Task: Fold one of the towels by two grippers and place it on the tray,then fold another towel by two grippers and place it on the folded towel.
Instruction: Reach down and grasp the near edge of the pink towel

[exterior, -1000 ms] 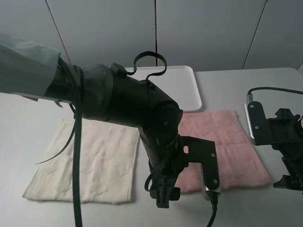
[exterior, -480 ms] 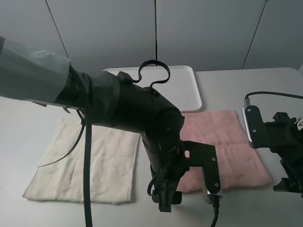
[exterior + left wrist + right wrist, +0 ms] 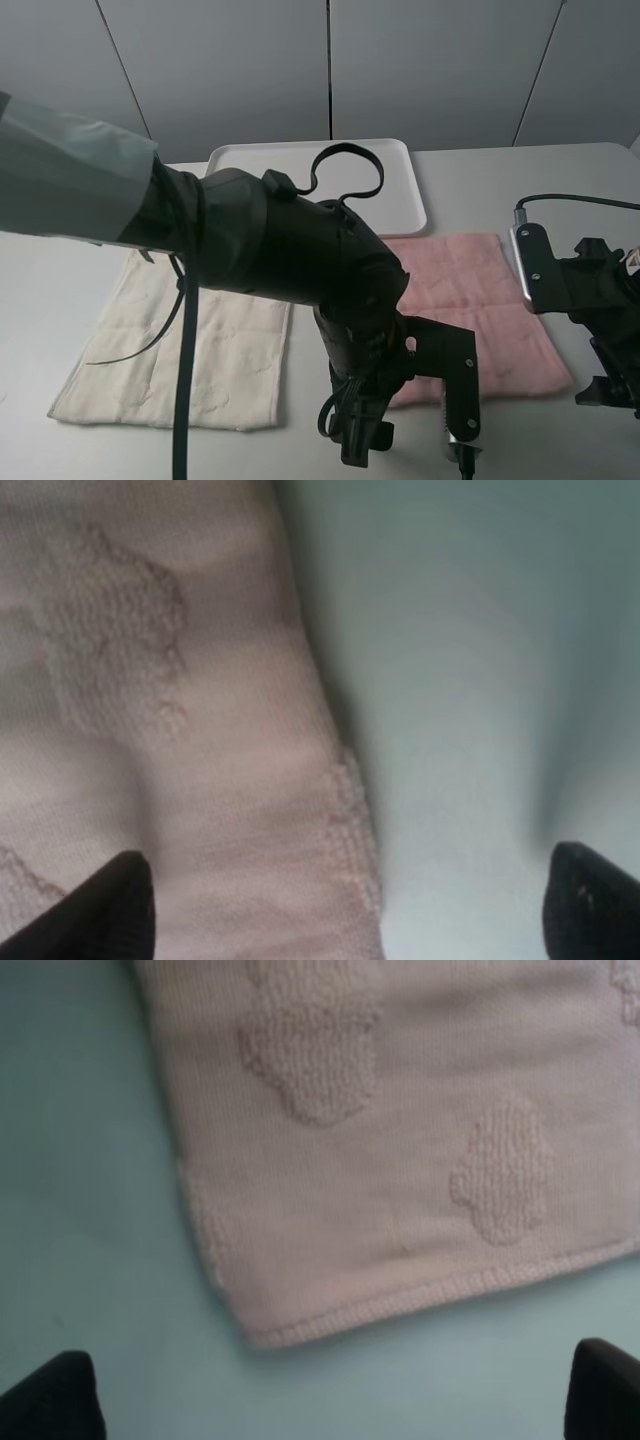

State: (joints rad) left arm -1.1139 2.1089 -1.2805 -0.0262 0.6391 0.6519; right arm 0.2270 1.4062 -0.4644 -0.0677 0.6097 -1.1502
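Observation:
The pale pink towel [image 3: 480, 300] lies flat on the table right of centre, in front of the white tray [image 3: 385, 185]. The cream towel [image 3: 190, 345] lies flat on the left. My left gripper [image 3: 362, 445] reaches across to the pink towel's near left corner. In the left wrist view that gripper [image 3: 355, 910] is open, with the towel's edge [image 3: 220, 740] running between the two fingertips. My right gripper [image 3: 608, 385] hangs over the near right corner. In the right wrist view it [image 3: 330, 1400] is open just off the pink towel's corner [image 3: 400, 1160]. Neither gripper holds anything.
The left arm's bulky sleeve and black cable [image 3: 185, 330] cross over the cream towel and hide part of both towels. Grey wall panels [image 3: 330, 60] stand behind the tray. Bare table [image 3: 560, 190] lies to the right of the tray.
My left arm has swung a little to the right and toward the table's front edge, lowering over the pink towel's corner. The right gripper has barely moved. Both stay open.

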